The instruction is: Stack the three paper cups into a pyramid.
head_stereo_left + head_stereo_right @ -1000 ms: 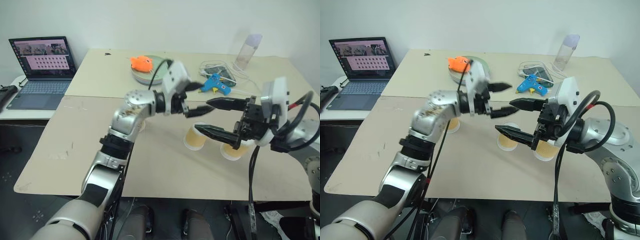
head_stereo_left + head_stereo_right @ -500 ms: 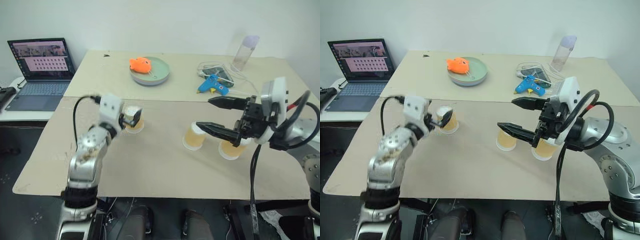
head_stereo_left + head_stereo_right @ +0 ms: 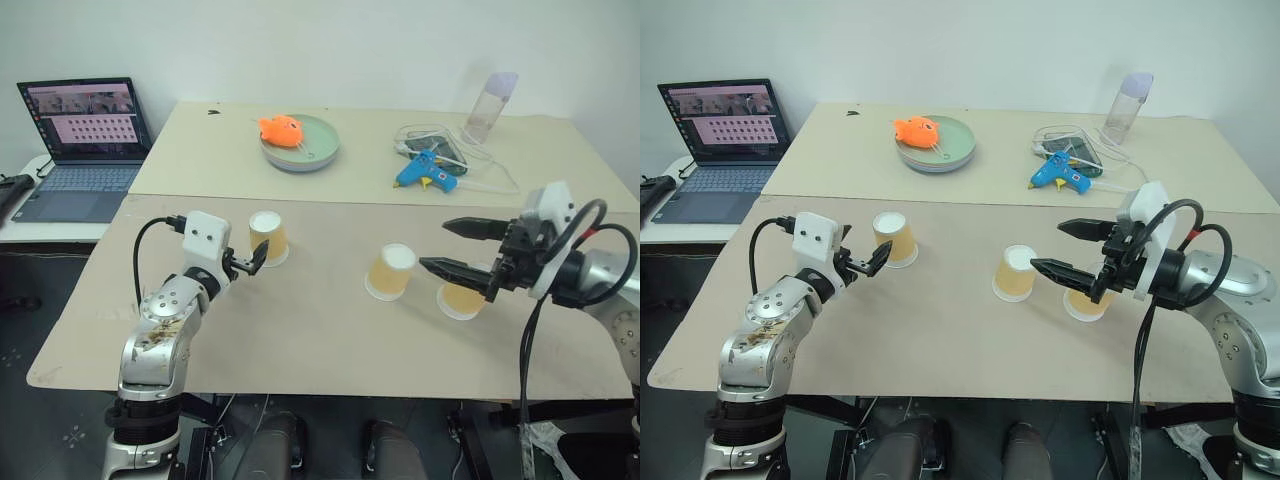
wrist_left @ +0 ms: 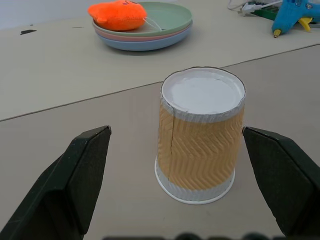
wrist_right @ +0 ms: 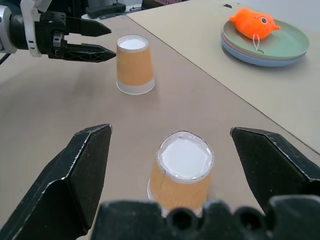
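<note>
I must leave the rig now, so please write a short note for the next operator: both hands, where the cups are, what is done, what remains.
Left hand: open, level, just short of the left cup, not touching it.
Right hand: open, above the table, fingers reaching over the right cup toward the middle cup; holds nothing.
Cups: all three stand upside down and apart on the near table, middle and right ones close together.
Done: nothing stacked.
Left: bring two cups side by side, set the third on top.
</note>
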